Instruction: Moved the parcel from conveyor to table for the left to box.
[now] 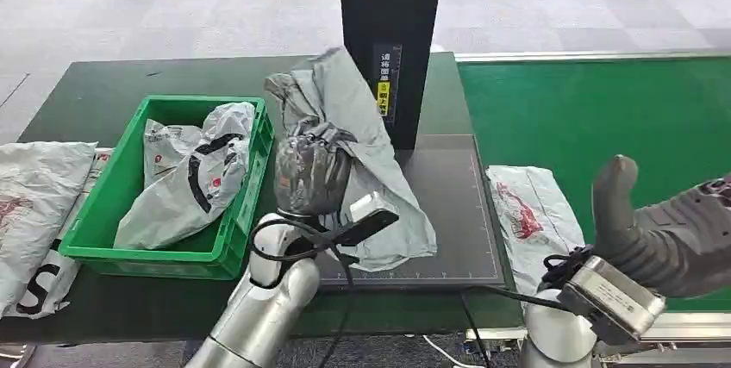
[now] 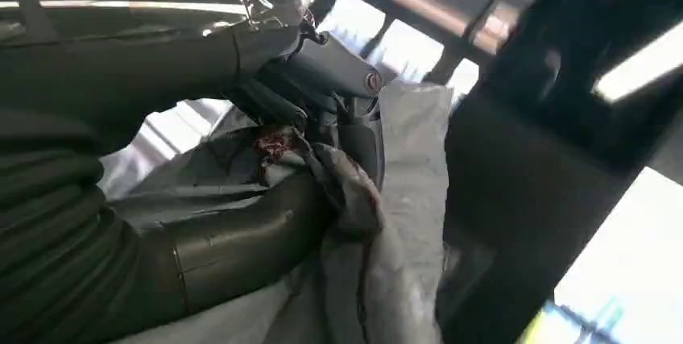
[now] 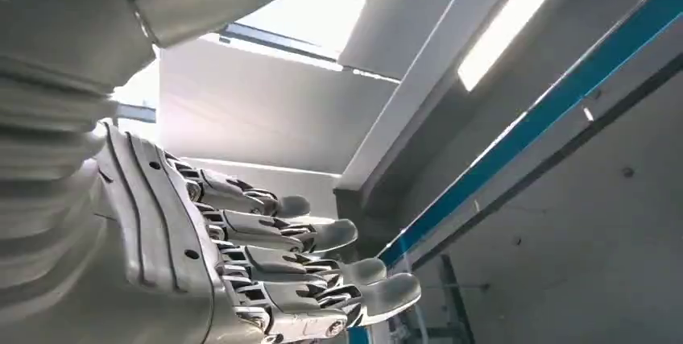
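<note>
Above the worktop (image 1: 103, 84), my left hand (image 1: 310, 174) grips the parcel (image 1: 362, 101), crate (image 1: 129, 252) next; right hand (image 1: 642, 230) open, empty.

Chinese label on black post (image 1: 390, 40)

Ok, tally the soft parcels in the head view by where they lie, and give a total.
Held in the left hand, over the dark mat: 1 grey parcel
In the green crate: 2
On the table left of the crate: 2
On the conveyor: 1
Total: 6
</note>
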